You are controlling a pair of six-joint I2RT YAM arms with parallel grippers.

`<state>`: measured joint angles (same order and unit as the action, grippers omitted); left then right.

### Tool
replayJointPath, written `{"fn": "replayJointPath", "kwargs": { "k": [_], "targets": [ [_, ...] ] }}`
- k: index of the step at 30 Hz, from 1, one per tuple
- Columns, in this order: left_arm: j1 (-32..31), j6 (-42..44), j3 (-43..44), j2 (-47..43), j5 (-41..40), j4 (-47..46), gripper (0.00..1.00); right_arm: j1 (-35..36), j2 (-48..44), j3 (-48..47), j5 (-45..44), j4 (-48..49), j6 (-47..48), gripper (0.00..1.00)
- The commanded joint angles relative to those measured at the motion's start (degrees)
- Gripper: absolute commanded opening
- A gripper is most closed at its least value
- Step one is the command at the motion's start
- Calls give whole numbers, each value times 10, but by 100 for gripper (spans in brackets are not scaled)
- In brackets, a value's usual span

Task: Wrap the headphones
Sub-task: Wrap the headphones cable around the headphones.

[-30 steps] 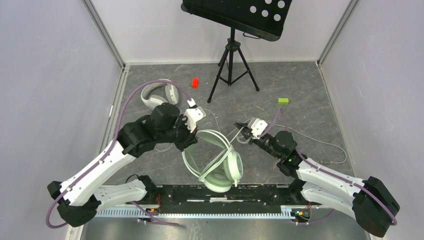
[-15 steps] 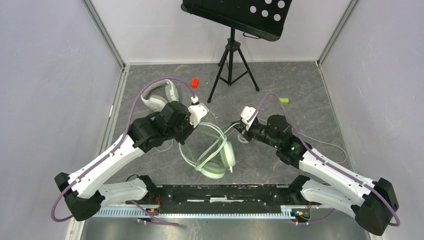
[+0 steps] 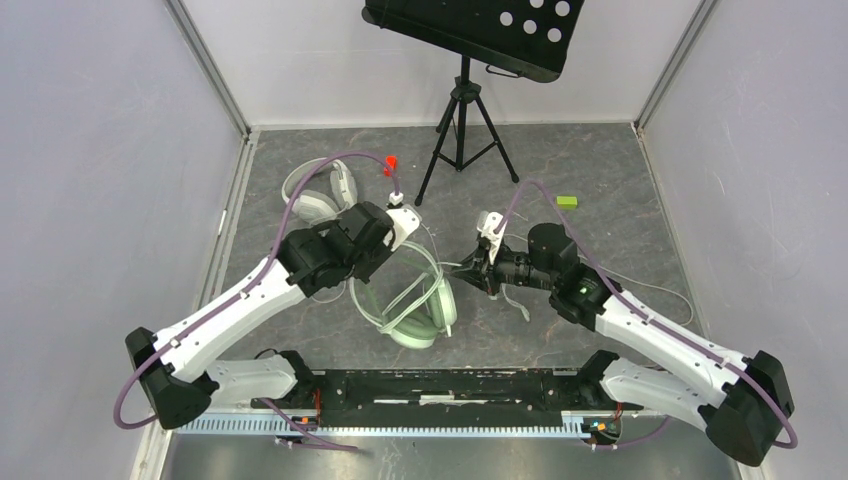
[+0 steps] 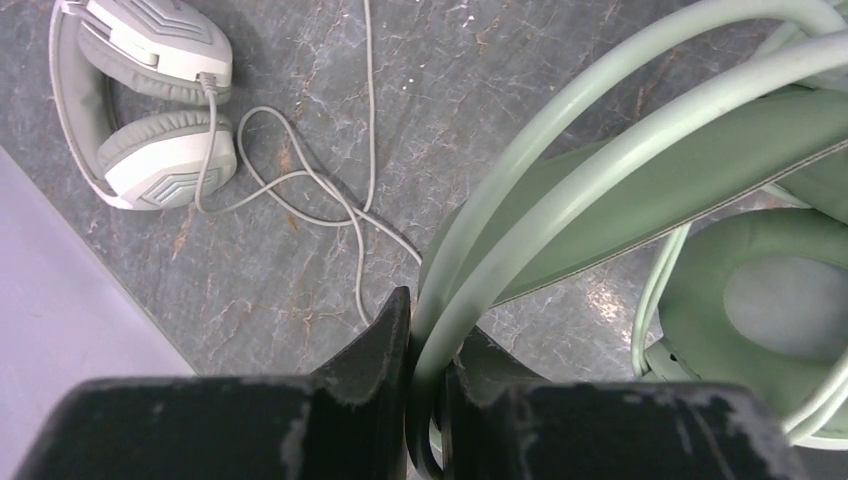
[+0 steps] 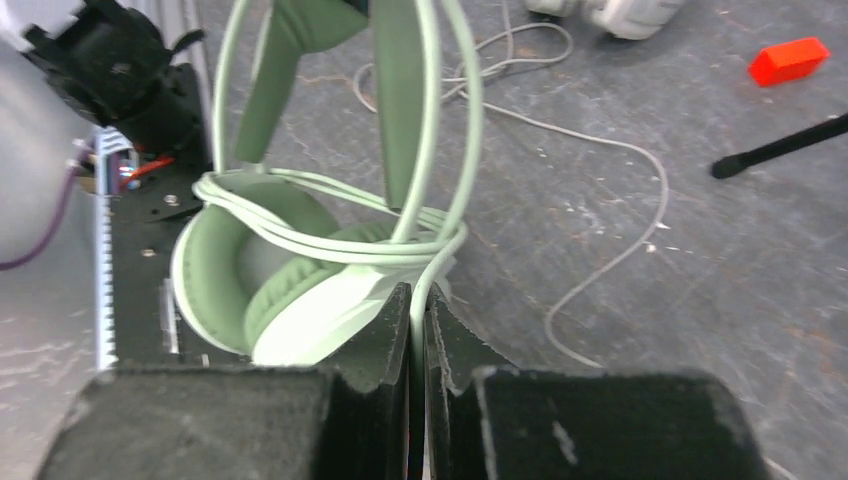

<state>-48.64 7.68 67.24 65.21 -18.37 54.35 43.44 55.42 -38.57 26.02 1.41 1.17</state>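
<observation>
The mint-green headphones hang lifted at the centre, the pale cable looped around the earcups. My left gripper is shut on the green headband; it sits at the band's upper left in the top view. My right gripper is shut on the thin green cable, just right of the headset in the top view. The white-grey headphones with chevron earcups lie on the floor at the back left; they also show in the left wrist view, with the cable trailing.
A black tripod with a perforated tray stands at the back centre. A red block and a green block lie on the grey floor. A loose cable runs to the right. The black rail spans the near edge.
The left arm carried the green headset back and slightly left, tilting it. The right gripper swung left toward the headset with the cable in its jaws.
</observation>
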Motion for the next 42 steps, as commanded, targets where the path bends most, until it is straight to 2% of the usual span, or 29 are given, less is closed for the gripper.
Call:
{"fn": "replayJointPath", "kwargs": {
  "k": [1,11,29,42],
  "targets": [
    [-2,-6,42,7,-42,-13,3,-2,8,-15,95,75,-89,10],
    [-2,-64,73,27,-96,-14,3,-1,18,41,174,243,-235,13],
    [-2,-170,94,39,-135,-14,2,3,34,73,175,339,-294,16],
    [-2,-224,74,-3,-130,-75,2,7,51,65,146,360,-288,17]
  ]
}}
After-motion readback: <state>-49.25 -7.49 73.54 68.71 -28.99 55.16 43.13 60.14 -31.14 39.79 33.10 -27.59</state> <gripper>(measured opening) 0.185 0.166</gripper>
